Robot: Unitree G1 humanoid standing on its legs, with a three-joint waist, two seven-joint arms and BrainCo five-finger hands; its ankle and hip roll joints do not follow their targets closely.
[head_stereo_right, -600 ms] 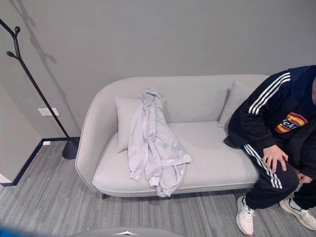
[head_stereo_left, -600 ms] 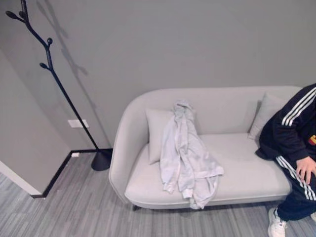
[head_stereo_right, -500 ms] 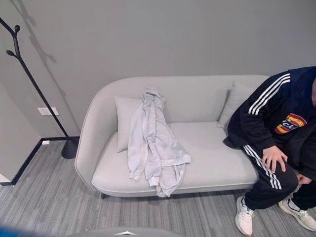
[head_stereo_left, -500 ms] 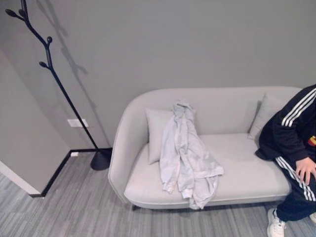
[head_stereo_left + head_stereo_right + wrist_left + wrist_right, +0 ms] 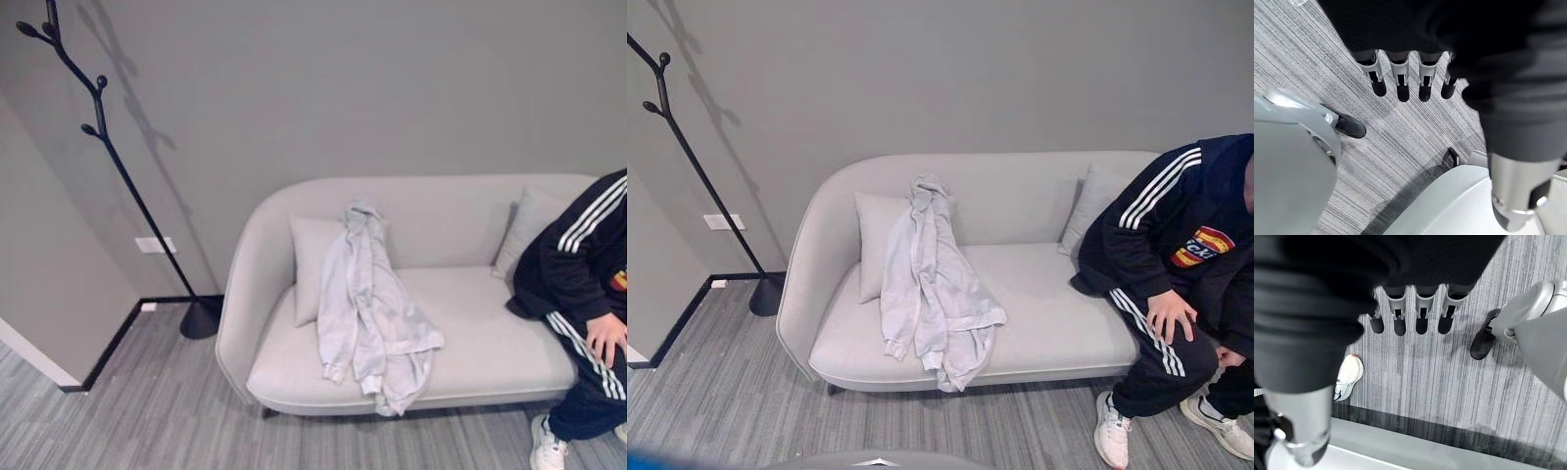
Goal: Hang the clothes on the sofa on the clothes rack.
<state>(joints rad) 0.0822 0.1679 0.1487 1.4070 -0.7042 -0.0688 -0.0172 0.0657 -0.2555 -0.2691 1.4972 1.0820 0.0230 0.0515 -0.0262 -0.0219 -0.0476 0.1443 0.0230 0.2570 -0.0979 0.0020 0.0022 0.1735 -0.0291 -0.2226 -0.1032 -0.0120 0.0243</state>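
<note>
A pale grey garment (image 5: 372,308) lies draped on the light grey sofa (image 5: 490,343). Its top rests against the backrest beside a cushion (image 5: 312,262) on the sofa's left part. Its lower end spills over the seat's front edge.

The black clothes rack (image 5: 108,162) stands on the floor left of the sofa, against the wall, well apart from the garment. The left eye view shows more of its branching pegs and its round base (image 5: 201,318). In the right eye view the rack (image 5: 696,166) sits at the frame's edge.

A person in a dark striped tracksuit (image 5: 1176,264) sits at the sofa's right end, one hand on a knee. The right eye view takes in most of the torso, legs and white shoes (image 5: 1114,431); the left eye view catches an arm and a leg. A second cushion (image 5: 1087,206) stands behind the person's shoulder.

The left hand (image 5: 1400,73) appears in its wrist view over striped grey carpet (image 5: 1400,142), fingers straight and relaxed, holding nothing. The right hand (image 5: 1410,308) in its wrist view hangs the same way, fingers extended and empty, with a white shoe (image 5: 1348,377) on the carpet beyond it.
</note>
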